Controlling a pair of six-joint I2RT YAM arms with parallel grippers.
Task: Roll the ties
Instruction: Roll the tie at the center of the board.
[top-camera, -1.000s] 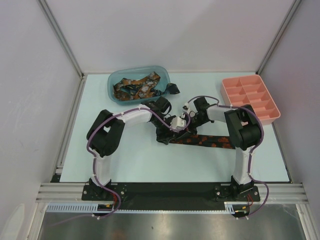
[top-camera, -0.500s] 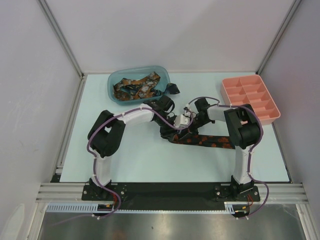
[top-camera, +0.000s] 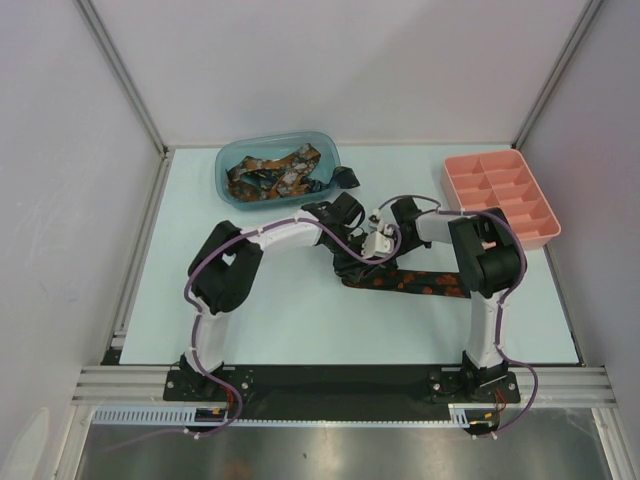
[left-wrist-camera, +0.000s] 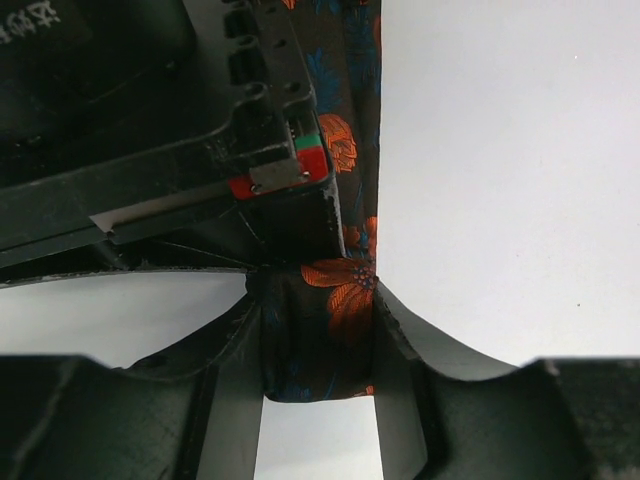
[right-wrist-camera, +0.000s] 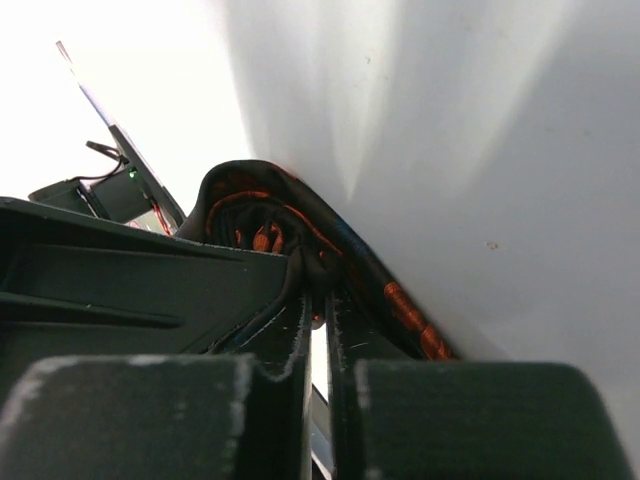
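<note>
My left gripper (left-wrist-camera: 316, 330): closed around the half-made roll of the dark fabric tie with orange-red flowers (top-camera: 425, 283), in front and to the right of the teal plastic tub (top-camera: 275, 139).
Tie tail: flat on the pale bench (top-camera: 280, 320), running right, away from the tub.
My right gripper (right-wrist-camera: 316, 300): pinched shut on the roll's inner fold.
Risk: if either of my grips slips on the slick fabric, I judge the coil could spring loose.

The left arm (top-camera: 228, 262) and right arm (top-camera: 486, 256) bend inward, wrists nearly meeting, with the left gripper (left-wrist-camera: 318, 312) and right gripper (right-wrist-camera: 318, 300) each clamped on one tie (top-camera: 430, 284).
</note>
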